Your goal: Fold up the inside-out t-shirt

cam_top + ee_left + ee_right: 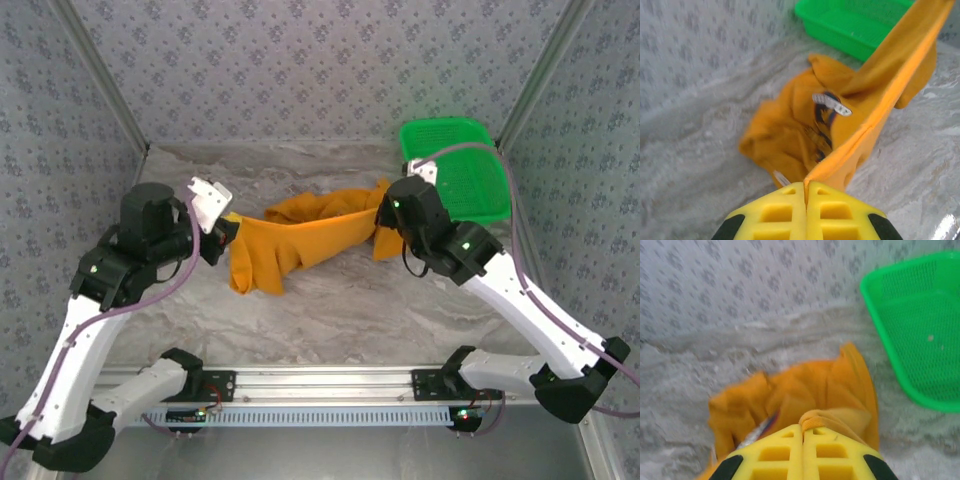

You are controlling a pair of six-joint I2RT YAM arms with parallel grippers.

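The orange t-shirt (300, 240) hangs stretched between both arms above the marble table, sagging at its left end. My left gripper (228, 222) is shut on one edge of it; in the left wrist view the yellow jaws (806, 186) pinch a taut hem of the t-shirt (790, 125), with the white neck tag (832, 104) and dark print showing in the folds. My right gripper (382, 212) is shut on the other end; its jaws (804, 428) clamp a bunched hem of the t-shirt (805, 390).
A green mesh basket (462, 170) stands at the back right, close to the right arm, also seen as the basket (855, 25) and the basket (915, 330). Patterned walls enclose the table on three sides. Bare marble (340, 320) lies in front of the shirt.
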